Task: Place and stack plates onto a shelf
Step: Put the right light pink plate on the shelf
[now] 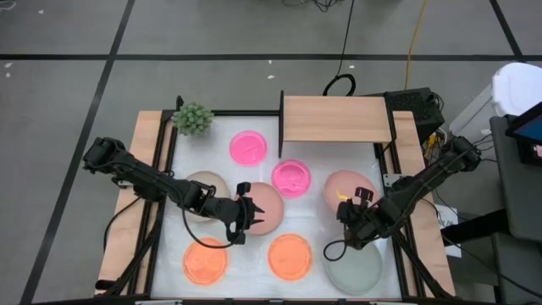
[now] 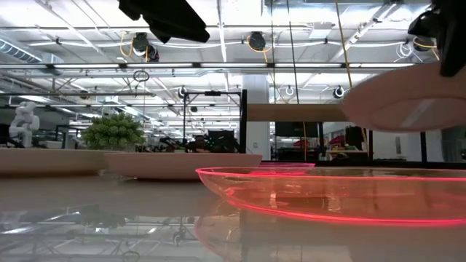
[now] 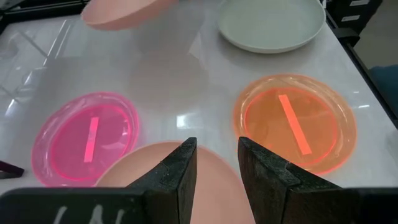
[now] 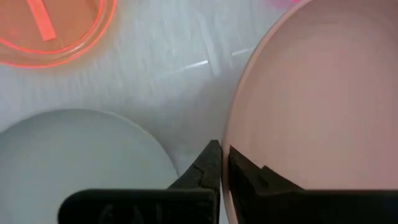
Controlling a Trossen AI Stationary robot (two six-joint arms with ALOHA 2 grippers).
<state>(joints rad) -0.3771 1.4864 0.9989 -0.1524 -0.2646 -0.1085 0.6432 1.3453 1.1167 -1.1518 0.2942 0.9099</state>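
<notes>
Eight plates show w/ the shelf [image 1: 336, 118] as landmark: its light-wood board sits at the table's far edge, bare. Just to the left of its left end lies a magenta plate [image 1: 249, 147], and a second magenta plate [image 1: 291, 178] lies nearer its middle, a bit farther out. Farther from the shelf sits the salmon-pink plate [image 1: 264, 206], w/ the beige plate [image 1: 203, 194] to its left under the left arm. Farthest from the shelf run two orange plates, one at left [image 1: 206, 261] and one at centre [image 1: 290, 256], and the pale grey-green plate [image 1: 356, 268] at right.

The left gripper [image 1: 240, 222] hangs well above the salmon-pink plate's middle; in the left wrist view its fingers [image 3: 183, 169] stand a narrow gap apart w/ the plate below them, gripping nothing.

The right gripper [image 1: 346, 213] is at the near rim of the dusty-pink plate [image 1: 349, 188], out from the shelf's right end. In the right wrist view its fingers [image 4: 211, 163] are closed on that plate's rim [image 4: 311, 112]. The low view shows this plate [image 2: 404, 102] tilted and off the tabletop, approx. level w/ the shelf board behind it.

A small green plant [image 1: 193, 118] stands left of the shelf.
</notes>
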